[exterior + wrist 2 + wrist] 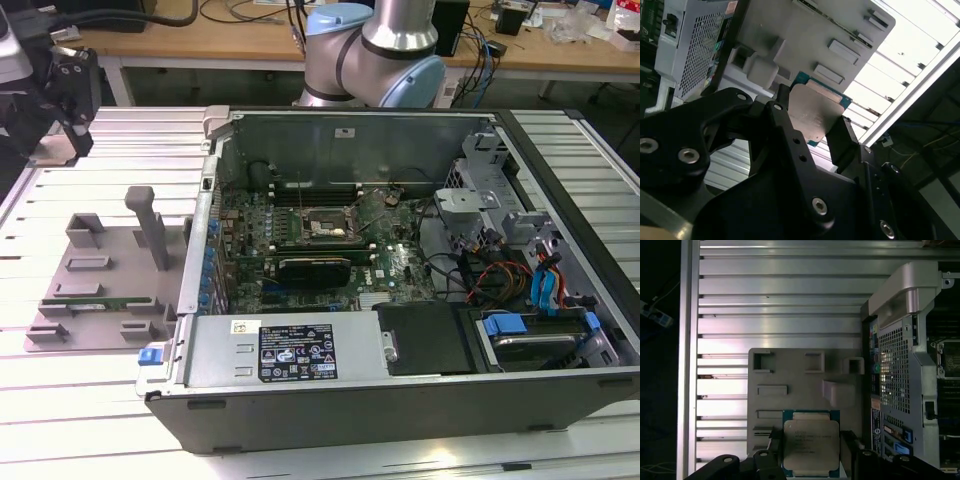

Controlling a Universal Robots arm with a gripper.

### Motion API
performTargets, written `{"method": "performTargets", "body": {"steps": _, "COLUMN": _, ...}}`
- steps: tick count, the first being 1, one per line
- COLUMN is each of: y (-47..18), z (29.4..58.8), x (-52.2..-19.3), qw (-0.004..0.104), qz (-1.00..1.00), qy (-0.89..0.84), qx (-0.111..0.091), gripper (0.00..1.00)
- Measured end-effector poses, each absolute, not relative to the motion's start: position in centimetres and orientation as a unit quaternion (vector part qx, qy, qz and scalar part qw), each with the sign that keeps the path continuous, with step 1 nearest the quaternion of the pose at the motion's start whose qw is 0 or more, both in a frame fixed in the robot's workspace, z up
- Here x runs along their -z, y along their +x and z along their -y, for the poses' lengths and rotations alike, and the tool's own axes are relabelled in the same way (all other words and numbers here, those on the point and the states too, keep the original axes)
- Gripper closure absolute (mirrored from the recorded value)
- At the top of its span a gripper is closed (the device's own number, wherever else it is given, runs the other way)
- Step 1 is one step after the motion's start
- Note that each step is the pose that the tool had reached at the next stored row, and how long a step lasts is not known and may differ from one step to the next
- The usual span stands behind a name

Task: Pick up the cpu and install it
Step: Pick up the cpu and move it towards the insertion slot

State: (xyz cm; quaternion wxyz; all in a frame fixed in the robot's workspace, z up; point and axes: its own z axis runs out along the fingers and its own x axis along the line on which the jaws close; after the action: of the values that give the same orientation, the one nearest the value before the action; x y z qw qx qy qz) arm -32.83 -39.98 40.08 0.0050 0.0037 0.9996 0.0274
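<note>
Slatted metal table (80,410) carries the open computer case (400,405), which lies on its side with the board (400,265) exposed. The arm (385,50) rises behind the case. Just beside the case, on the exterior view's left, sits a grey tray (110,290) with moulded slots and pegs.

Socket (325,228) near the middle of the board: metal frame visible, no silver plate seated in it as far as I can make out — install not yet done.

Gripper (811,437) is clenched on the cpu (811,452). In both wrist views the two black fingers (842,142) press on opposite edges of the cpu. Its silver plate faces the first wrist camera, with a green rim showing around it. The cpu hangs over the tray and looks lifted off it — outside the case, near the case's perforated wall.

Status, my judgement: pick-up done. Carrying the cpu to the socket and seating it are left, so roughly a third along.
</note>
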Motion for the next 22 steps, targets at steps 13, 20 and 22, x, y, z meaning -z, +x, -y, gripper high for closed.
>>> {"method": "performTargets", "body": {"steps": 13, "y": -28.6, "z": 40.0, "x": -40.1, "qw": 0.005, "qz": -1.000, "qy": 0.004, "qx": -0.027, "gripper": 0.45}}
{"method": "performTargets", "body": {"steps": 20, "y": -26.7, "z": 40.0, "x": -40.1, "qw": 0.005, "qz": -1.000, "qy": 0.004, "qx": -0.027, "gripper": 0.45}}
{"method": "performTargets", "body": {"steps": 22, "y": -25.9, "z": 40.0, "x": -40.1, "qw": 0.005, "qz": -1.000, "qy": 0.004, "qx": -0.027, "gripper": 0.45}}
